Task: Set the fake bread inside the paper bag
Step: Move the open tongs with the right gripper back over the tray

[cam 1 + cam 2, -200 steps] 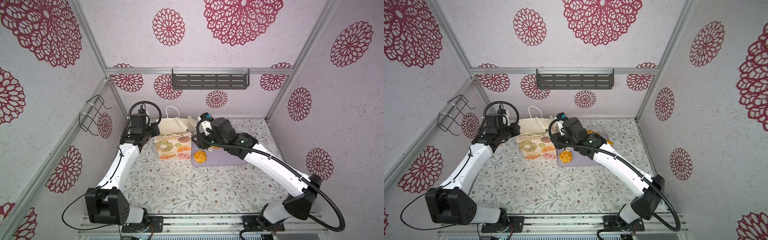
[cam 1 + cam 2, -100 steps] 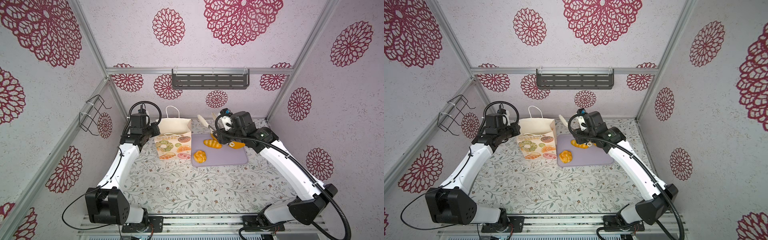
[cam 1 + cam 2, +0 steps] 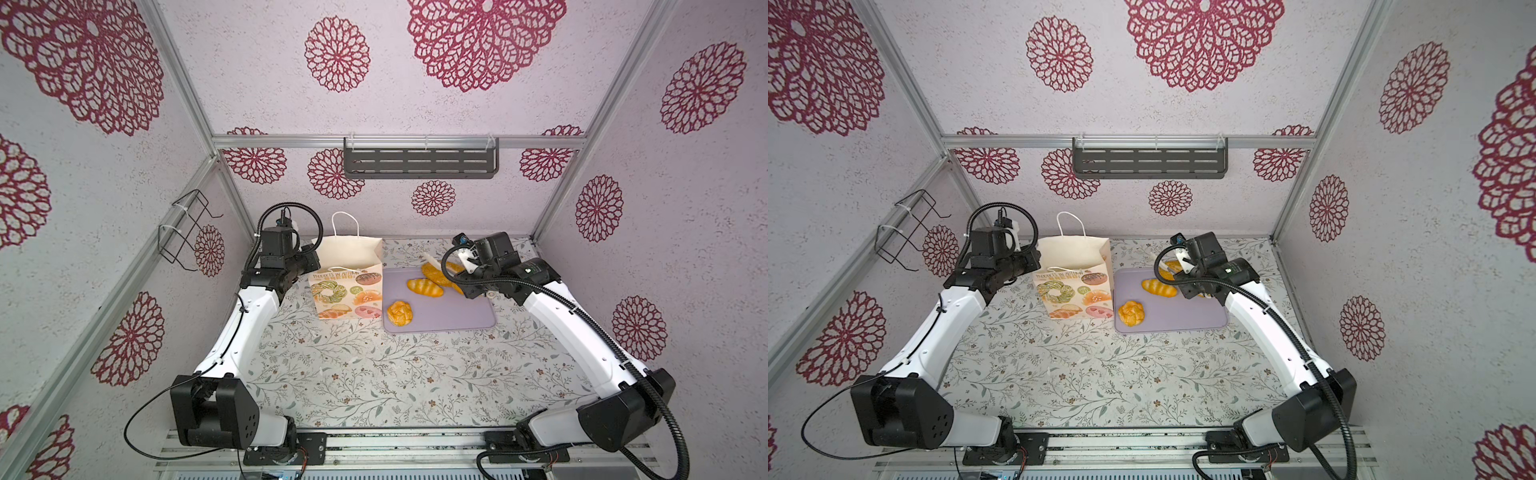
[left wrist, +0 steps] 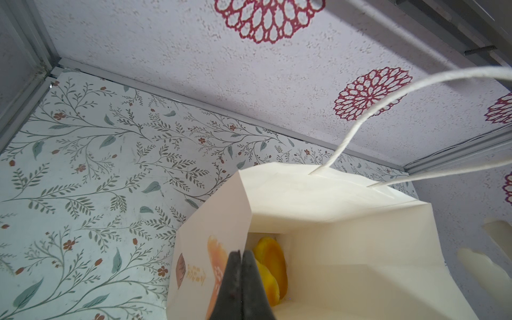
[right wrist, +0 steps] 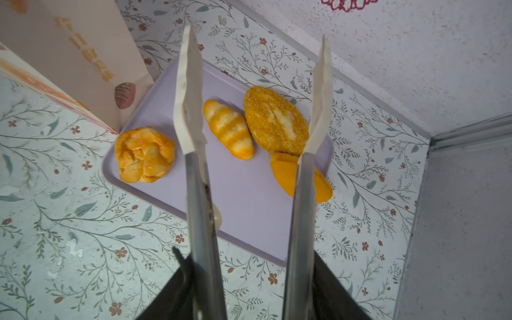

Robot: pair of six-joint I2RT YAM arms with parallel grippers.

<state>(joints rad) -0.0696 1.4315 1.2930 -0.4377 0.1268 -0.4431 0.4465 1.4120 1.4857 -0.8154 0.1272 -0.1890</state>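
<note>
While the left gripper (image 4: 241,278) pinches shut on a wall of the cream printed paper bag (image 4: 346,249), the right gripper (image 5: 249,266) clasps steel white-tipped tongs (image 5: 203,221) — tips apart, empty. At least two golden-orange fake breads (image 4: 270,263) lie bagged; four more sit on the flat lilac tray (image 3: 453,318) — right of the bag in both top views.

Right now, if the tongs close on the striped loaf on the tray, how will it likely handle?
The striped loaf is elongated and rounded, so it may roll or pivot on the smooth lilac tray. Its smooth painted skin could slip between the tongs' white tips. It looks like a toy, so probably light.
</note>
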